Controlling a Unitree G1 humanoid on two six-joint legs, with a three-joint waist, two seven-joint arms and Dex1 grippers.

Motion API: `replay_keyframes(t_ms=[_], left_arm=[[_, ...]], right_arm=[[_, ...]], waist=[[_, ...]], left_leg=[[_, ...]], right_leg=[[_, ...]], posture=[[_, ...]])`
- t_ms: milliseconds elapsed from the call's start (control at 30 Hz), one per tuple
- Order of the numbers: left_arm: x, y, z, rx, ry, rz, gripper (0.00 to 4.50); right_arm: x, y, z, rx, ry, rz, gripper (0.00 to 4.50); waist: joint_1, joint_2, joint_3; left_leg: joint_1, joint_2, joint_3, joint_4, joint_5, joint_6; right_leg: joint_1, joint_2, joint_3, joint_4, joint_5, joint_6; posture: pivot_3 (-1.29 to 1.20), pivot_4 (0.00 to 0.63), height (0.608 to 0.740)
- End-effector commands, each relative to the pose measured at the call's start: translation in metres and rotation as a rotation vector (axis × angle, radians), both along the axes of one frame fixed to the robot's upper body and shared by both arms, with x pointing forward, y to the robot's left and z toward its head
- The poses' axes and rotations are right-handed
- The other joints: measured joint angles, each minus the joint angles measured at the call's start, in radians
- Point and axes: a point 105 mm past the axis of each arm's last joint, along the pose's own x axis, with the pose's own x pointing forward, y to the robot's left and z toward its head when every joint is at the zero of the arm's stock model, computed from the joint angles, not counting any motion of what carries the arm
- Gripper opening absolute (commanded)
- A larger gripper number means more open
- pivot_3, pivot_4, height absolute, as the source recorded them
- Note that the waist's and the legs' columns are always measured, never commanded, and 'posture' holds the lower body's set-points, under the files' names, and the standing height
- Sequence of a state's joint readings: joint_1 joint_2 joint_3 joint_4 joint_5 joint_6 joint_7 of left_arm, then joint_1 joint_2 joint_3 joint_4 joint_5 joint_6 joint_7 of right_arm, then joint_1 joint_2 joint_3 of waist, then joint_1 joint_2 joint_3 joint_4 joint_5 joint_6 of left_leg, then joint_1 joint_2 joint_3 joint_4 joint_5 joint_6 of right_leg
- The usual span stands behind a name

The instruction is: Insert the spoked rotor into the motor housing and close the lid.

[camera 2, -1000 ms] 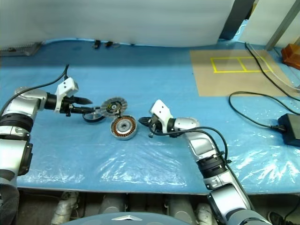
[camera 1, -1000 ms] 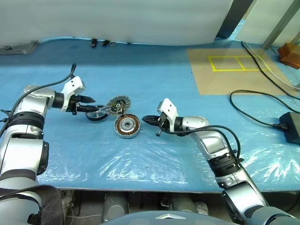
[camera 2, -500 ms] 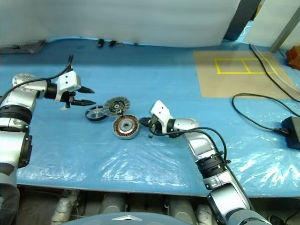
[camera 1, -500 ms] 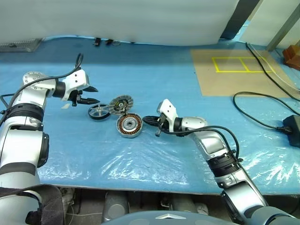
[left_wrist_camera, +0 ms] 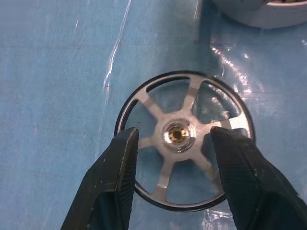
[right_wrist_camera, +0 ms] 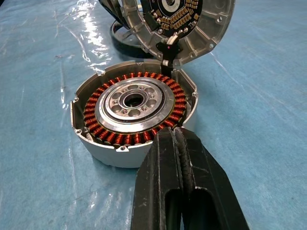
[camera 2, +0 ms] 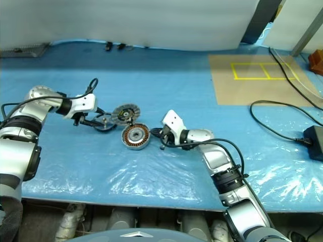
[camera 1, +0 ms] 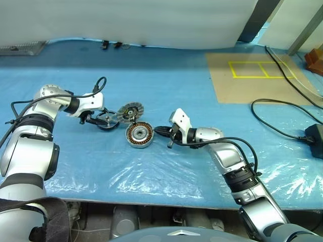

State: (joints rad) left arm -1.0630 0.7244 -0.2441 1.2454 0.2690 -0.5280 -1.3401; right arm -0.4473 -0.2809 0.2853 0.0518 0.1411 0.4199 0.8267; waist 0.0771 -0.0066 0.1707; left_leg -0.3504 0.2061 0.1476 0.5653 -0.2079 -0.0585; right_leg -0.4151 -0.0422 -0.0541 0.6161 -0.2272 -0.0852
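Left gripper point(left_wrist_camera: 173, 139) over the spoked rotor point(camera 1: 106, 120), fingers point(left_wrist_camera: 116, 165) apart, one either side of the silver hub, tips over the spokes inside the black rim; contact not clear from the wrist view, nothing clamped. Rotor flat on the blue plastic sheet point(camera 1: 151, 171), left of the other parts. Just right of it, the lid point(camera 1: 129, 111) tilted up on edge, leaning at the far side of the motor housing point(camera 1: 139, 134), dark inner face and small parts toward the right wrist camera. Housing open, upright on the sheet, copper windings ringed round a silver centre. Right gripper point(camera 1: 156, 130) just right of the housing, low over the sheet, fingers pressed together, empty, tips near the housing wall; touching or not, unclear. Farther right: brown board with yellow tape squares point(camera 1: 255, 75), black cable point(camera 1: 275, 121).
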Motion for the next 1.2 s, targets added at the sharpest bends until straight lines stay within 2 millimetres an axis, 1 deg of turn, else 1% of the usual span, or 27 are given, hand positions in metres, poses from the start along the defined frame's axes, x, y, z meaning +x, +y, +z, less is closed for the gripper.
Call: replay_keyframes(t_ms=[33, 300, 467, 800, 1200], left_arm=[[0.006, 0.0, 0.011, 0.029, -0.067, -0.01, 2.52], [0.007, -0.006, 0.013, 0.029, -0.1, -0.048, 2.52], [0.002, -0.009, 0.015, 0.036, -0.093, -0.108, 2.52], [-0.004, 0.0, 0.005, 0.128, -0.053, -0.131, 2.52], [0.0, 0.002, 0.004, 0.168, -0.081, -0.12, 2.52]], right_arm=[[-0.002, 0.005, 0.018, 0.054, -0.039, 0.012, 0.0], [-0.003, 0.004, 0.015, 0.047, -0.035, 0.01, 0.0], [-0.002, 0.004, 0.015, 0.042, -0.034, 0.01, 0.0], [-0.001, 0.004, 0.015, 0.041, -0.034, 0.009, 0.0], [-0.003, 0.0, 0.017, 0.036, -0.028, 0.01, 0.0]], waist=[[0.0, 0.0, 0.0], [0.003, 0.0, 0.0], [0.003, 0.0, 0.0], [0.003, 0.0, 0.0], [0.003, 0.0, 0.0]], left_leg=[[0.0, 0.0, 0.0, 0.0, 0.0, 0.0], [0.0, 0.0, 0.0, 0.0, 0.0, 0.0], [0.0, 0.0, 0.0, 0.0, 0.0, 0.0], [0.0, 0.0, 0.0, 0.0, 0.0, 0.0], [0.0, 0.0, 0.0, 0.0, 0.0, 0.0]], right_leg=[[0.0, 0.0, 0.0, 0.0, 0.0, 0.0], [0.0, 0.0, 0.0, 0.0, 0.0, 0.0], [0.0, 0.0, 0.0, 0.0, 0.0, 0.001], [0.0, 0.0, 0.0, 0.0, 0.0, 0.001], [0.0, 0.0, 0.0, 0.0, 0.0, 0.001]], posture=[[0.0, 0.15, 0.74], [0.0, 0.15, 0.74], [0.0, 0.15, 0.74], [0.0, 0.15, 0.74], [0.0, 0.15, 0.74]])
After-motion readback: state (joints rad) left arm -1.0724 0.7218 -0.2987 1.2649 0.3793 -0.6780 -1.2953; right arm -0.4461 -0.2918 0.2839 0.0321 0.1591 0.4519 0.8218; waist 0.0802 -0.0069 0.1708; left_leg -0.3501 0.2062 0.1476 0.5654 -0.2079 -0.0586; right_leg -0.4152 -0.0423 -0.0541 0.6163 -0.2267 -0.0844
